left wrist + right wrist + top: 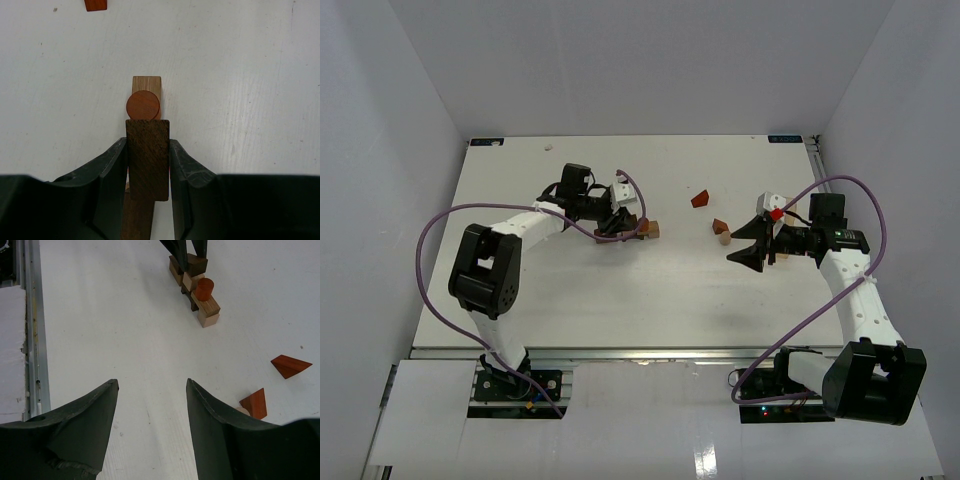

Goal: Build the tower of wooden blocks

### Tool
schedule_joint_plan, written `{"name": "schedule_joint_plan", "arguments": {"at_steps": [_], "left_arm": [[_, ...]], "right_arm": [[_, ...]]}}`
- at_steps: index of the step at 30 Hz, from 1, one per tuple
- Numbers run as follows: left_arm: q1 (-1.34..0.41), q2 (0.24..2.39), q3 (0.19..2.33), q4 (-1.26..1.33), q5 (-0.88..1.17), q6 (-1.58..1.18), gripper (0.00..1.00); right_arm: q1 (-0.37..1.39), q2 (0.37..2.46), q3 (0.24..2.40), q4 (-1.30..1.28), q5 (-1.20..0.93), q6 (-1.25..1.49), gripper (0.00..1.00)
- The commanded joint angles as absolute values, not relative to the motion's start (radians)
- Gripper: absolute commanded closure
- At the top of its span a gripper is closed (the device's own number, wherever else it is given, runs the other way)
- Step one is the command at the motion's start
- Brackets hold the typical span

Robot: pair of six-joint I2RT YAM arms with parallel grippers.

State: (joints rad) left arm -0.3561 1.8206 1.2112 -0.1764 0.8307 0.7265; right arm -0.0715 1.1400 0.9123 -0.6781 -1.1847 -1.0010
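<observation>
Wood block tower (198, 290) sits near mid-surface (570, 300), low and narrow. Left fingers (112, 180) are clamped on a dark brown block (147, 160) over the stack's near end; I cannot tell if it is seated. A red-brown cylinder (143, 105) stands just past it at 12 o'clock, on a tan block (147, 82). Right fingers (85, 415) are wide and empty, at the tower's 3 o'clock, with the nearer wedge (255, 403) and farther wedge (290, 365) between.

Risks, my judgement:
- An off-centre release could tip the dark block.
- Spreading the fingers may nudge the cylinder off.
- Sideways drag would shift the lower layers.
</observation>
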Motion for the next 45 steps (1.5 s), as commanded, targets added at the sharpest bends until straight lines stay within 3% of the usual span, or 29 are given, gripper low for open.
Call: {"name": "schedule_joint_plan", "arguments": {"at_steps": [1, 45], "left_arm": [[-0.351, 1.813, 1.261, -0.176, 0.858, 0.750, 1.00], [-0.333, 1.858, 1.249, -0.189, 0.865, 0.766, 0.97]], "right_arm": [[-0.071, 1.126, 0.905, -0.666, -1.206, -1.006, 0.37], [-0.071, 1.126, 0.907, -0.669, -1.197, -1.005, 0.37]]}}
